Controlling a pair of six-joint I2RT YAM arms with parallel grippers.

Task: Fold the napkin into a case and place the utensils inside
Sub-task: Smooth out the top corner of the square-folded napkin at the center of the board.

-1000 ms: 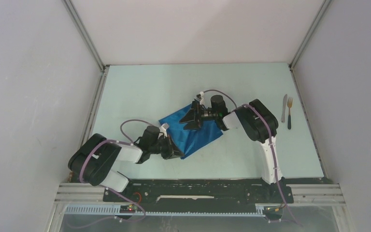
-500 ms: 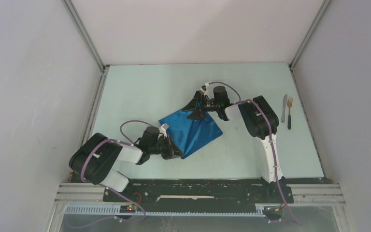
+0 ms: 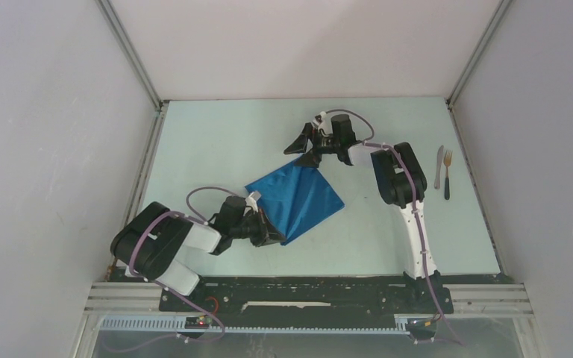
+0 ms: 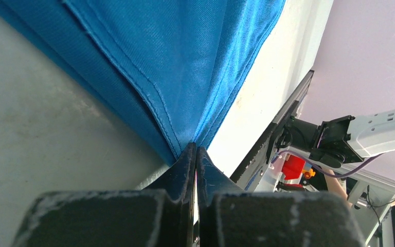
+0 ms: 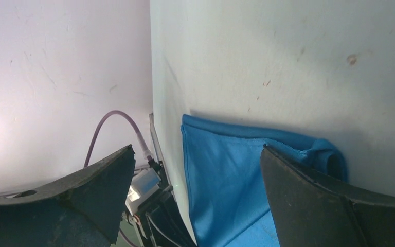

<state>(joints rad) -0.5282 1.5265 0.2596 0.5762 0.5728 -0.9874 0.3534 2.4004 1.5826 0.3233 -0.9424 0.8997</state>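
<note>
The bright blue napkin [image 3: 298, 200] lies folded in the middle of the table, with a crease running from its far corner to its near corner. My left gripper [image 3: 274, 237] is shut on the near corner. In the left wrist view the cloth [image 4: 185, 67] runs right into the closed tips [image 4: 195, 149]. My right gripper [image 3: 298, 151] hovers open just beyond the far corner and holds nothing. In the right wrist view the napkin [image 5: 226, 175] shows between the spread fingers [image 5: 308, 190]. The utensils, a silvery knife [image 3: 439, 165] and a dark-handled fork [image 3: 447, 175], lie side by side near the right edge.
White walls close the table on the left [image 3: 60, 149], back and right. A metal rail [image 3: 143, 171] runs along the left edge. The arms' base bar [image 3: 306, 294] spans the near edge. Purple cables loop over both wrists.
My right gripper, open throughout, has pulled back from above the napkin's middle to beyond its far corner. The left gripper has stayed shut on the near corner.
</note>
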